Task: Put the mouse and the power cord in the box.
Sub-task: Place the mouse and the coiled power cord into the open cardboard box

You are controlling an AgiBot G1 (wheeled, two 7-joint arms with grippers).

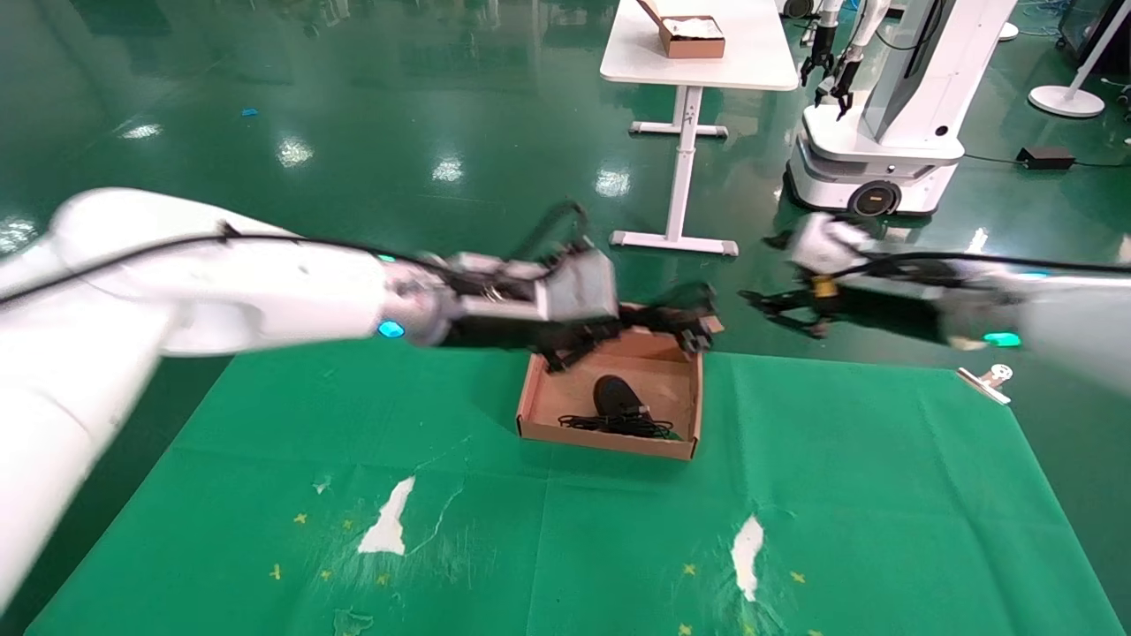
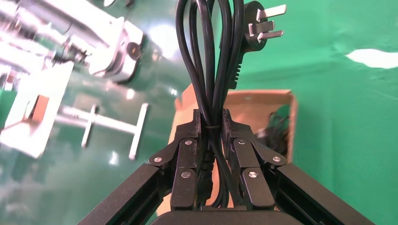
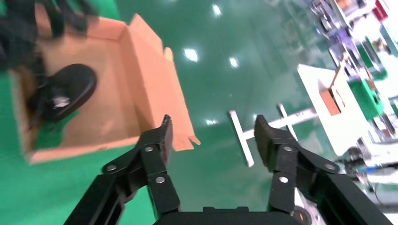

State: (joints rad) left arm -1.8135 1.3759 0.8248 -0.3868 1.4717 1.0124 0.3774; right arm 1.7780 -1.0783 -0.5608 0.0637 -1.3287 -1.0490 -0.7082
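Power cord (image 2: 210, 65), a looped bundle with its pronged plug free, is pinched between the closed fingers of the left end effector (image 2: 212, 129) above the far side of the box (image 1: 534, 396). Inside the box lies the mouse (image 1: 616, 395). Beyond the desk's far edge, the right end effector (image 3: 212, 129) hangs with fingers spread, holding nothing.
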